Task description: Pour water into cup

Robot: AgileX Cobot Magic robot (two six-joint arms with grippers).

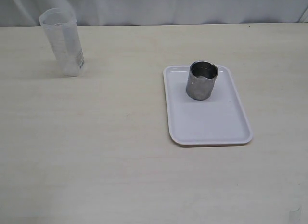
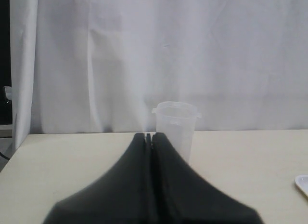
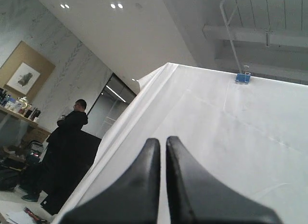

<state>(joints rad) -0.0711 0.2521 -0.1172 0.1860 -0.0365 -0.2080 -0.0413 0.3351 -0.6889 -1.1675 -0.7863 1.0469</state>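
Observation:
The steel cup (image 1: 202, 80) stands upright at the far end of a white tray (image 1: 207, 123), right of the table's middle. A translucent plastic beaker (image 1: 62, 41) stands upright at the far left; the left wrist view shows the beaker (image 2: 175, 130) well ahead of my left gripper (image 2: 149, 135), which is shut and empty and level with the table. I cannot make out the water in it. My right gripper (image 3: 162, 139) is shut with nothing in it, tilted up toward the white backdrop curtain and ceiling. Neither gripper appears in the exterior view.
The pale wooden table (image 1: 96, 151) runs back to a white curtain (image 1: 168, 7). A corner of the tray (image 2: 303, 183) shows in the left wrist view. In the right wrist view a person (image 3: 62, 151) stands in the room beyond the curtain.

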